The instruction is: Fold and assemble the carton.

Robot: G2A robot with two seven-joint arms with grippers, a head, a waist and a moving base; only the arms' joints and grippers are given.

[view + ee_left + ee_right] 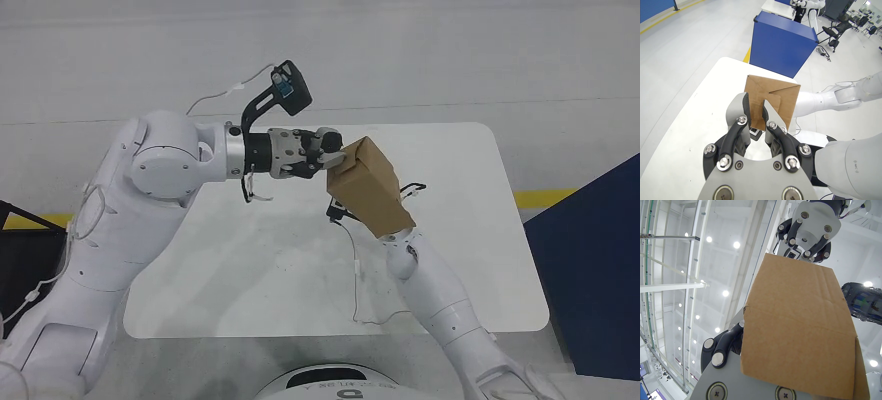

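The carton (370, 185) hangs above the bench (470, 280), its long axis running slantwise away from the left pincer (755, 101). That pincer meets the carton's tucked end face, jaws narrow, gripping nothing. The carton's underside rides on the right pincer (723, 347), whose grip I cannot tell.

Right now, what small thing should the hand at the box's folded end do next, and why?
Probably ease the left gripper forward to press the tab flat. Its fingers stand open right against the carton's folded end, and that tab seems to sit slightly raised rather than flush.
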